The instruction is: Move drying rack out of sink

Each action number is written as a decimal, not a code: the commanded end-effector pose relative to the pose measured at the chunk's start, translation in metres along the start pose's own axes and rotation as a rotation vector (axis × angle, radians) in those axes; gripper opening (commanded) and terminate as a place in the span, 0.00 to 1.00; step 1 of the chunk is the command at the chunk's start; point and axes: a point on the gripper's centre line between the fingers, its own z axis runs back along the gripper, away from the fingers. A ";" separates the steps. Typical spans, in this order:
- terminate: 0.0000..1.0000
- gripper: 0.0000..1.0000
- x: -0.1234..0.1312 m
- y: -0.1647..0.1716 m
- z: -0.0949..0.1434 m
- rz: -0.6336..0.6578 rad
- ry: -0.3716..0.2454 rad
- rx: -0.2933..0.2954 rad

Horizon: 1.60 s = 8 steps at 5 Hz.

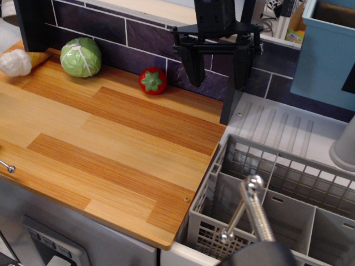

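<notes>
A warm wooden table (111,138) fills the nine o'clock side; dark purple tiled wall (111,27) runs along twelve o'clock, a blue panel (324,55) at two o'clock.

You have a grey drying rack (260,205) at 5 o'clock, its walls a grid mesh. At 3 o'clock the sink (277,124) is pale grey-white with a ribbed pattern. Your worktop (105,138) is striped in light and orange-brown wood. At 11 o'clock sits a pale green cabbage (81,57); near 12, a red tomato (152,81) with a green top. The end effector (218,61) is black, the wall tiles (105,25) dark purple.
</notes>
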 end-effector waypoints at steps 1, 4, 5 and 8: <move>0.00 1.00 0.000 0.000 0.000 0.000 0.000 0.000; 0.00 1.00 -0.037 -0.050 -0.027 -0.036 0.009 -0.111; 0.00 1.00 -0.041 -0.074 -0.049 -0.027 -0.060 -0.119; 0.00 1.00 -0.025 -0.086 -0.091 0.026 -0.114 -0.027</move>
